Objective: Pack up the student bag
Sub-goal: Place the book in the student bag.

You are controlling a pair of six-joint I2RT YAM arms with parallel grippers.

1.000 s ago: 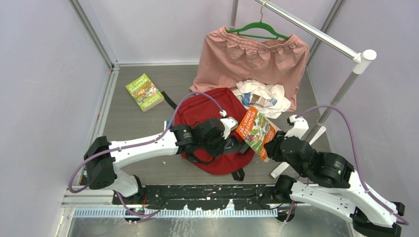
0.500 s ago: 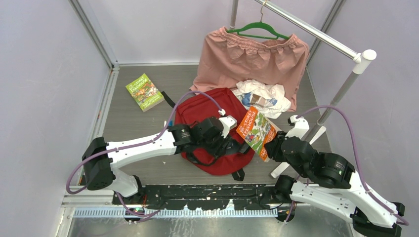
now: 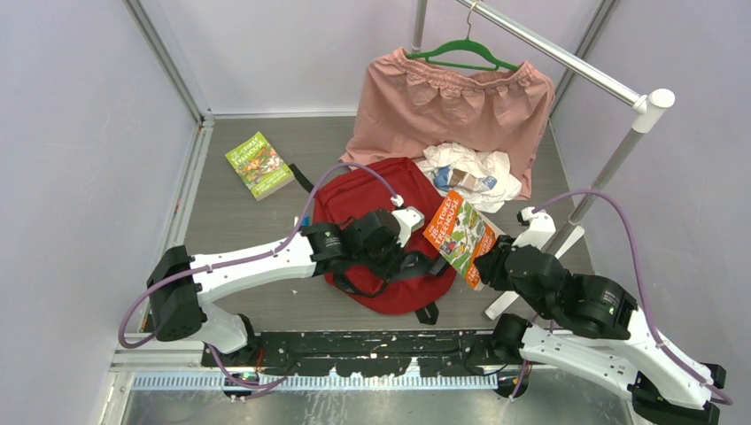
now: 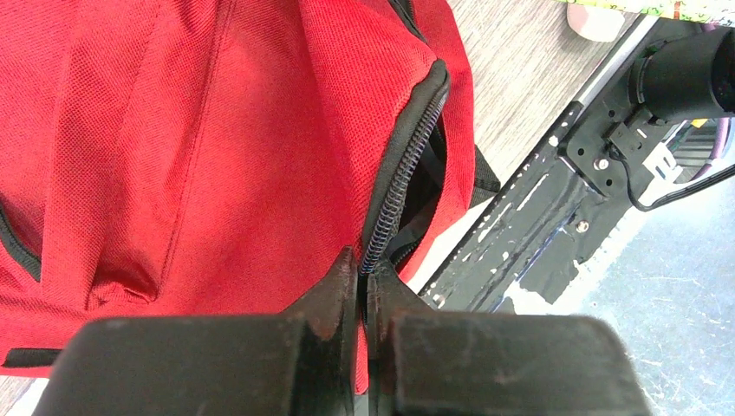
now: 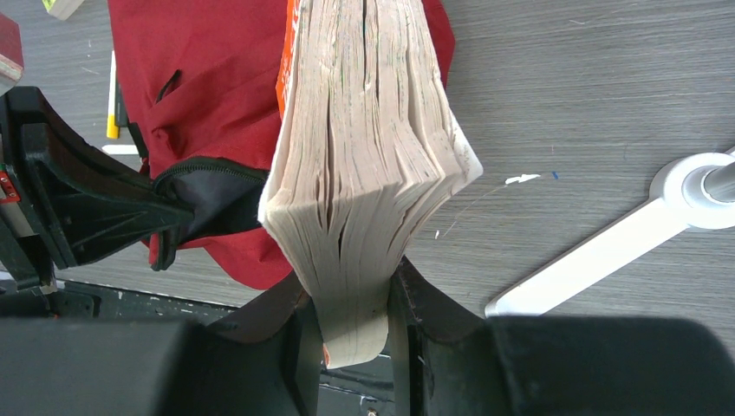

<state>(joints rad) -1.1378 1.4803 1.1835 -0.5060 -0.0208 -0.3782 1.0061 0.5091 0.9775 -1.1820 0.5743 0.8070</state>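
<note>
The dark-red student bag [image 3: 372, 199] lies in the middle of the table, its black zipper edge [image 4: 407, 173] facing the near side. My left gripper [image 4: 364, 273] is shut on that zipper edge at the bag's near right corner [image 3: 423, 263], and the opening gapes a little beyond it. My right gripper [image 5: 351, 295] is shut on the lower corner of a thick orange-covered book [image 5: 364, 130]. The book [image 3: 458, 235] is held tilted just right of the bag, page edges toward the wrist camera.
A green book [image 3: 259, 165] lies at the far left. A pink garment on a green hanger [image 3: 447, 102] and a white cloth [image 3: 469, 173] sit behind the bag. The rack's white foot [image 3: 531, 266] lies beside my right arm. A yellow pen [image 5: 113, 104] lies by the bag.
The left arm shifted slightly at the bag's near edge and now pinches the zipper trim. The right arm with the book has stayed still.
</note>
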